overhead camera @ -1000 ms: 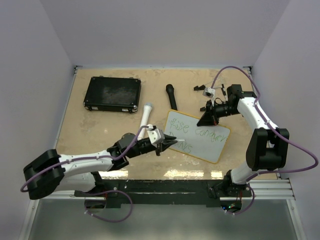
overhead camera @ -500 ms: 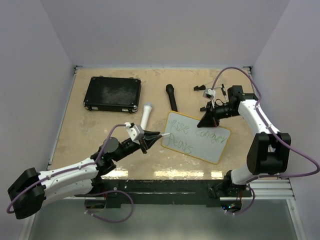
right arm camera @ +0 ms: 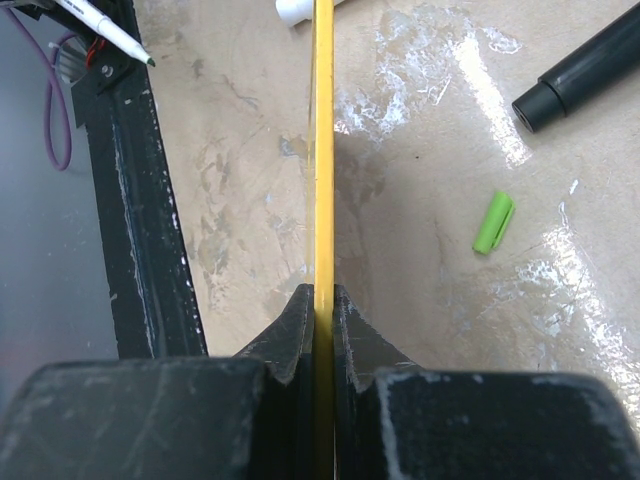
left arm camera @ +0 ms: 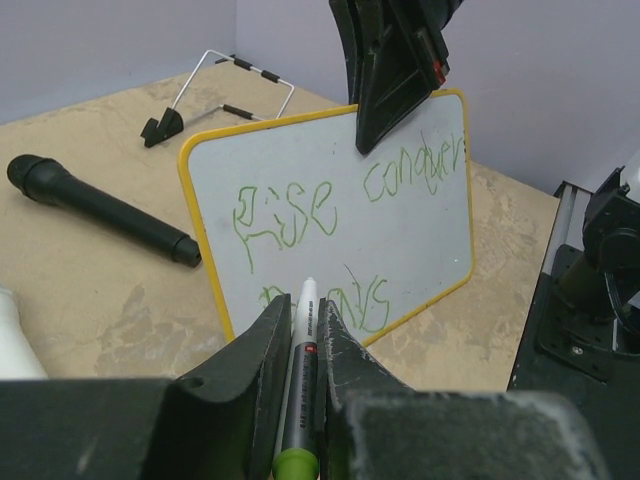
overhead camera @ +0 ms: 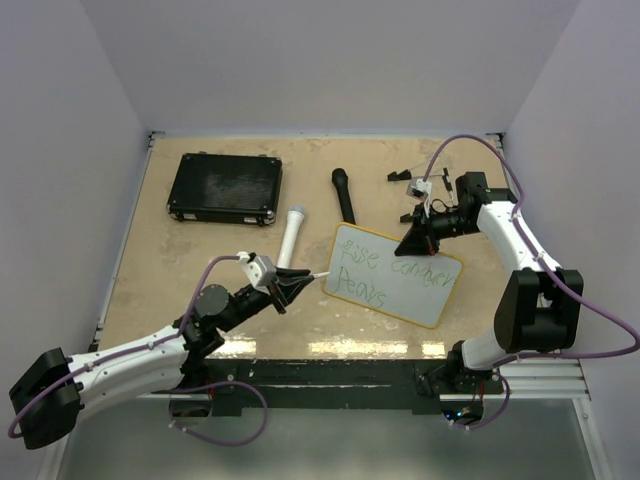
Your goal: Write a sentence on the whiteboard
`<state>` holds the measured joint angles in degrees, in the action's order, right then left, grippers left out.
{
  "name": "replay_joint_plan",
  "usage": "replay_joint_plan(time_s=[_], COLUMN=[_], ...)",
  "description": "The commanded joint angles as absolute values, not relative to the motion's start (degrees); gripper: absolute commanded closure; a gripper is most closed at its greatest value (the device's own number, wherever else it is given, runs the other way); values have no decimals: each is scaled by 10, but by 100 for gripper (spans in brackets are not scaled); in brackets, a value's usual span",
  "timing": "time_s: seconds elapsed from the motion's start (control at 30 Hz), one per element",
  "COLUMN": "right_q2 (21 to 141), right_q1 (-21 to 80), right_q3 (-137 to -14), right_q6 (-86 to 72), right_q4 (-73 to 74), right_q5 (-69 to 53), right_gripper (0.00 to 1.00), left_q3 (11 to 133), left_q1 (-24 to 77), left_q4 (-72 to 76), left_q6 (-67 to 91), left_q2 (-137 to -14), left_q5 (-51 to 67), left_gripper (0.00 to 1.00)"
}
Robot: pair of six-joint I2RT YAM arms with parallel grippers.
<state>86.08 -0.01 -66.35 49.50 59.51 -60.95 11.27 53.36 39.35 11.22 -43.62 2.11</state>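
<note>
Two grips I log | right gripper (overhead camera: 415, 238) clenched on top rim of whiteboard (overhead camera: 395, 275), tilted | left gripper (overhead camera: 290, 283) clamping marker (left arm camera: 300, 385), tip near board's left edge, apart | table (overhead camera: 190, 260) shows leftward.

Pale lilac walls close in on three sides: the back wall (overhead camera: 320, 60) is plain and bare, and the left wall (overhead camera: 60, 150) and right wall (overhead camera: 590, 130) slant in towards it. Between them sits a table (overhead camera: 200, 275) with a worn tan top, blotched with paler scuffs. Light from above throws a bright glare strip (overhead camera: 350, 348) along its near edge, just beside a black rail (overhead camera: 330, 382). Silver slotted bars (overhead camera: 560, 372) run at the rail's right end, above a dull grey-green surface (overhead camera: 330, 445)
</note>
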Motion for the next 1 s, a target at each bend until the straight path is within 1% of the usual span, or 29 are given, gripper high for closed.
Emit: replay_joint_plan(time_s=[0.0,0.4,0.67,0.97], right_q2=[853,848,850,850], right_q1=[2,2,2,1], right_q3=[-663,-662,-664,-664], right_q6=[536,534,533,532], right_q4=[564,562,562,562], right_q5=[-613,-616,-618,-620], right_gripper=[100,100,100,100], left_q3=[104,99,98,98], left_q1=[531,531,531,532], left_q4=[435,484,498,536], left_q6=[126,134,128,134], left_q2=[-448,-482,-489,-529], left_q5=[16,64,75,80], left_gripper=[100,100,100,100])
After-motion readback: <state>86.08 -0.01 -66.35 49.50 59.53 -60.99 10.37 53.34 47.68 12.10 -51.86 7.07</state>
